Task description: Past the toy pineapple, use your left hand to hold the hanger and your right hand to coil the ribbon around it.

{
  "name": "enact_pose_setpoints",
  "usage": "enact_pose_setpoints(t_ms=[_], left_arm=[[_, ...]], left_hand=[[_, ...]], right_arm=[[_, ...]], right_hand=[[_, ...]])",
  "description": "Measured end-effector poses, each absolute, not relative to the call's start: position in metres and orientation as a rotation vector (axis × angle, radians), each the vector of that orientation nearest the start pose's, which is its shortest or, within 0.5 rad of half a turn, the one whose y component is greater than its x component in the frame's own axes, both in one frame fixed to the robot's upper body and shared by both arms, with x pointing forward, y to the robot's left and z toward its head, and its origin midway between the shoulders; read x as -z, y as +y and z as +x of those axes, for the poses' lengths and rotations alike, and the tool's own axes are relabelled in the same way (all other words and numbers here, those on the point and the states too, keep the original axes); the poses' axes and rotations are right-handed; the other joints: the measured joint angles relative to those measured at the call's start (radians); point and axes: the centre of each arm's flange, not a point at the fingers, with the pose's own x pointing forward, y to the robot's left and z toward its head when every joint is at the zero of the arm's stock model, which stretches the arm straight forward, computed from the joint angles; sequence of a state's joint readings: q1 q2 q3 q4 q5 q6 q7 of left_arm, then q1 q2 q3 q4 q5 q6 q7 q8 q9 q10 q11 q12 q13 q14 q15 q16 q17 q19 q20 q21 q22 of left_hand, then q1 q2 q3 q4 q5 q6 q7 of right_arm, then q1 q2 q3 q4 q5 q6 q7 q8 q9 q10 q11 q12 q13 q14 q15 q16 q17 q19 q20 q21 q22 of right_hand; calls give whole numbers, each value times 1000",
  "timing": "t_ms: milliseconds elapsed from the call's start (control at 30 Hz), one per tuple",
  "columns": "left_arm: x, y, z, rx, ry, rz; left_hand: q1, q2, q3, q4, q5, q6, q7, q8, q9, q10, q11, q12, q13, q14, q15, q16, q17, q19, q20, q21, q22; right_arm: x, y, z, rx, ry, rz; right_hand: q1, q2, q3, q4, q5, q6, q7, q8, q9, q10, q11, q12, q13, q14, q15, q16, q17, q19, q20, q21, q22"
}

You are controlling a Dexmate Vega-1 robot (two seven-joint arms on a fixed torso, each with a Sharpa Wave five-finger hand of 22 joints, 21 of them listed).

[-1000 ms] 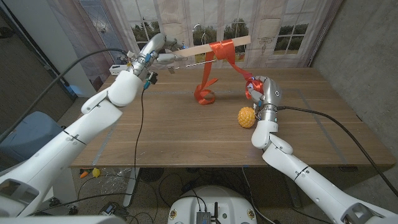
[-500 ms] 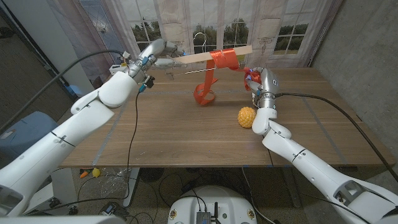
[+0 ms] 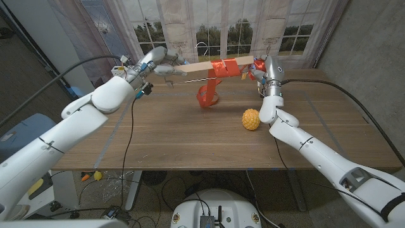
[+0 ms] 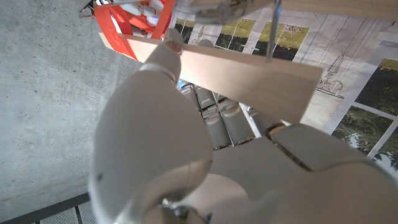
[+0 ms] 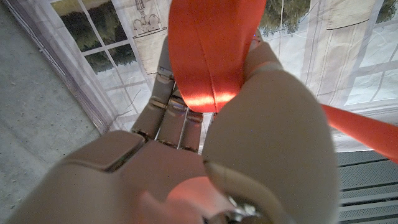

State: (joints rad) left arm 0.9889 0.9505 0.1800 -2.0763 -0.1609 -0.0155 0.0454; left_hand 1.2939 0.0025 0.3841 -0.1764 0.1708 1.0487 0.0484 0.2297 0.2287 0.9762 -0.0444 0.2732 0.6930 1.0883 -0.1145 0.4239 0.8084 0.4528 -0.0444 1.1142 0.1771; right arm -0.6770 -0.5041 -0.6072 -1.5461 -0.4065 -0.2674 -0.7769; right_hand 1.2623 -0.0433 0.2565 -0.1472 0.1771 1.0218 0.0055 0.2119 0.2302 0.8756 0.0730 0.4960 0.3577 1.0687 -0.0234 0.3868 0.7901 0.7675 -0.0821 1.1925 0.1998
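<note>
Currently mid-coil. The left hand [image 3: 159,61] grips the hanger [image 3: 196,66] by its left end and holds it raised over the table's far edge, wooden bar roughly level, past the pineapple [image 3: 251,119]. In the left wrist view the fingers [image 4: 211,118] wrap the bar [image 4: 249,74]. The ribbon [image 3: 224,66] shows several orange turns around the bar's right half; a loose tail hangs down and curls on the table [image 3: 158,136] near the far edge, beside mid-bar. The right hand [image 3: 261,68] is up at the bar's right end, pinching the ribbon; the right wrist view shows the band [image 5: 208,50] clamped between thumb and fingers.

Step judged: a further turn under way, ribbon drawn taut from the wraps to the right hand.

Next move calls for carrying the ribbon around the bar while keeping tension, so the existing turns do not slacken, and for the left hand to keep the bar steady. Risk: the wraps sliding off the bar's free right end.
</note>
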Motion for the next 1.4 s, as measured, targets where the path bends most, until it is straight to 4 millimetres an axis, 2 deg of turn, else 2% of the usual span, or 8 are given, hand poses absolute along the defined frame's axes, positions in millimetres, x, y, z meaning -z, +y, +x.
enact_pose_setpoints(t_ms=[200, 300, 600, 833, 867, 933, 1000, 1400], left_arm=[[-120, 262, 478, 192, -892, 833], [-117, 263, 479, 209, -871, 837], [-108, 267, 481, 226, -834, 853], [-103, 265, 481, 237, -818, 871], [-100, 267, 485, 219, -792, 888], [-99, 266, 484, 224, -792, 890], [-96, 267, 487, 197, -774, 911], [-90, 265, 494, 100, -746, 969]], left_hand=[[0, 0, 4, -4, 0, 0, 0, 4, 0, 0, 0, -8, 0, 0, 0, -2, 3, -1, 1, 0, 0], [0, 0, 4, -4, 0, 0, 0, 4, 0, 0, 0, -8, 2, 0, 0, -2, 5, -1, 1, 0, 0], [0, 0, 4, -4, 0, -2, 2, 4, 0, 5, 5, -8, 5, 0, 0, -3, 5, -7, -4, 8, 0], [0, 0, 4, -4, 0, -2, 2, 4, 0, 5, 5, -8, 5, 0, 0, -3, 9, -7, -4, 8, 0], [0, 0, 4, -4, 0, -2, 2, 3, 0, 5, 5, -8, 5, 0, 0, -3, 9, -7, -4, 8, 0], [0, 0, 4, -4, 0, -3, 3, 3, 0, 5, 5, -8, 5, 0, 0, -3, 9, -7, -4, 8, 0], [0, 0, 4, -4, -2, -3, 3, 1, 0, 5, 5, -8, 5, 0, 0, -10, 9, -7, -4, 8, 0], [0, 0, 4, -4, -3, -1, 1, -4, 0, 5, 5, -15, 6, 0, 0, -11, 9, -12, 1, 15, 0]], right_arm=[[-96, -222, 600, 631, -917, -870], [-112, -222, 590, 630, -948, -880], [-135, -217, 571, 609, -994, -902], [-138, -212, 568, 588, -1009, -922], [-151, -205, 553, 583, -1062, -912], [-152, -204, 552, 579, -1068, -919], [-159, -197, 541, 570, -1113, -920], [-172, -179, 508, 548, -1242, -933]], right_hand=[[0, 0, 0, 0, 0, 0, 0, -1, 0, 0, 0, 4, 0, 0, 0, -2, 5, -6, -2, 8, -5], [0, 0, -1, -1, 0, 0, 0, -1, 0, 0, 0, 4, 0, 0, 0, -7, 7, -10, 0, 8, -5], [0, 0, -1, -1, 0, 0, 0, -4, -1, 0, 0, 4, 0, 0, 0, -7, 6, -10, 0, 15, -5], [0, 0, -1, -1, 0, 0, 0, -5, 0, 0, 0, 3, 0, 0, 0, -8, 5, -10, 0, 15, -5], [0, 0, 0, 0, 0, 0, 0, -5, 0, 0, 0, 3, 0, 0, 0, -8, 5, -10, 0, 20, -5], [0, 0, 0, 0, 0, 0, 0, -5, 0, 0, 0, 3, 0, 0, 0, -8, 5, -14, 4, 23, -9], [0, 0, 0, 0, -2, 0, 0, -5, 0, 0, 0, 2, 0, 0, 0, -8, 7, -16, 6, 23, -9], [0, 0, 0, 0, 1, 0, 0, -8, 5, 0, 0, -1, 6, 5, -1, -16, 9, -21, 0, 32, -9]])
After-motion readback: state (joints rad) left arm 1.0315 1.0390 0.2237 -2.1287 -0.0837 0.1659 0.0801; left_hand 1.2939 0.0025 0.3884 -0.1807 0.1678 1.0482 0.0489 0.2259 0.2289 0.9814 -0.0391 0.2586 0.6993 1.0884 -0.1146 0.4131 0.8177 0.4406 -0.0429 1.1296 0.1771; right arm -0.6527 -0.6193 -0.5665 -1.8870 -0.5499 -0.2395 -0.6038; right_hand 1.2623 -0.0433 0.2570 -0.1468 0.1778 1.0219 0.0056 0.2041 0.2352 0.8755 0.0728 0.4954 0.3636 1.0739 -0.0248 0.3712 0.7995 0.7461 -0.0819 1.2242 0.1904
